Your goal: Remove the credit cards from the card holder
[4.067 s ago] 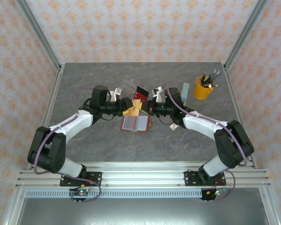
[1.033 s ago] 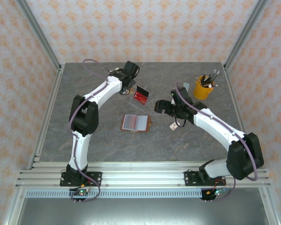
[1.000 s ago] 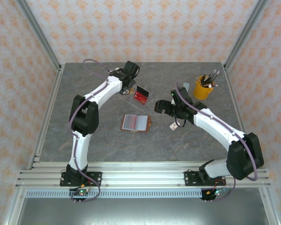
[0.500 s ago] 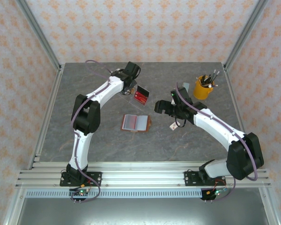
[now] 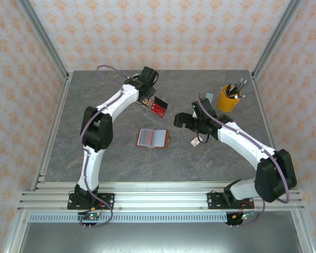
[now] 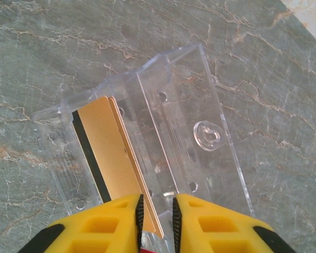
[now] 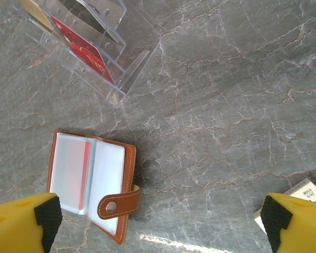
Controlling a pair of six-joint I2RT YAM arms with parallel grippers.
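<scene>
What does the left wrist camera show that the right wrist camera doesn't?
Left wrist adds: the left gripper, jaws slightly parted either side of the tan card, and a dark strip beside it. Right wrist adds: the open card holder with a red card pocketed, a white tag, a second red card in the clear tray, the right gripper wide open. Shared: that tray, the tan card standing in it, the marble table.

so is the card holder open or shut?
Open: card holder lies spread flat, pockets facing up, strap unfastened; a red card sits in one pocket.
</scene>
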